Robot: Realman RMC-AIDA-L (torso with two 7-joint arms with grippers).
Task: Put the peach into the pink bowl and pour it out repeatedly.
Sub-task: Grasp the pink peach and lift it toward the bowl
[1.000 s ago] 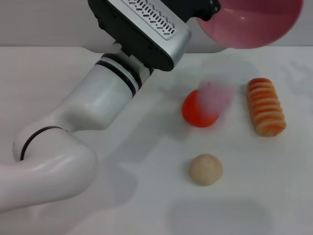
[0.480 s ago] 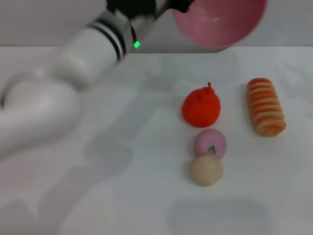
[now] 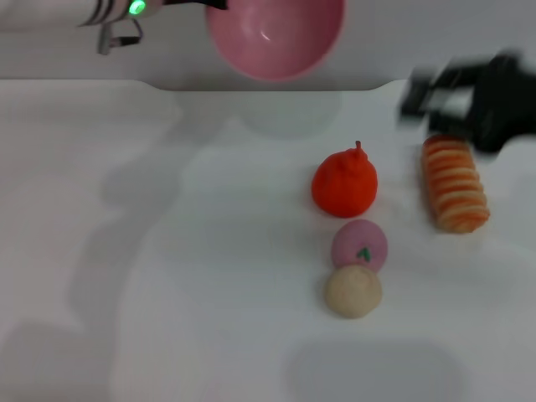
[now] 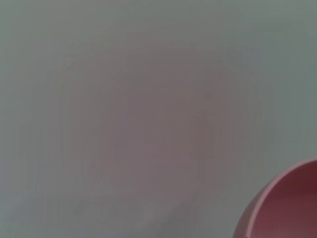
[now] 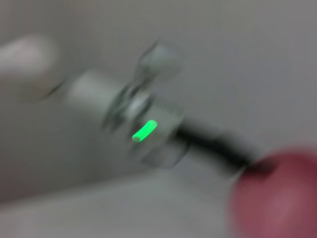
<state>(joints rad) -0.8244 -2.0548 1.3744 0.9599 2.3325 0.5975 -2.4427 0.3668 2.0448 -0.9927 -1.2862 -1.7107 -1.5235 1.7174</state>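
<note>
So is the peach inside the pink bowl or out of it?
Out. The peach lies on the table, touching the beige ball, below the red pear. The pink bowl is held up high, far off.

The pink bowl, carried aloft by the left arm, shifted leftward along the far edge of the surface, and the arm itself withdrew almost wholly from the head view. The peach, a falling blur one second earlier, came to rest between the red pear and the beige ball, touching the ball. The right gripper entered above the striped bread roll.
</note>
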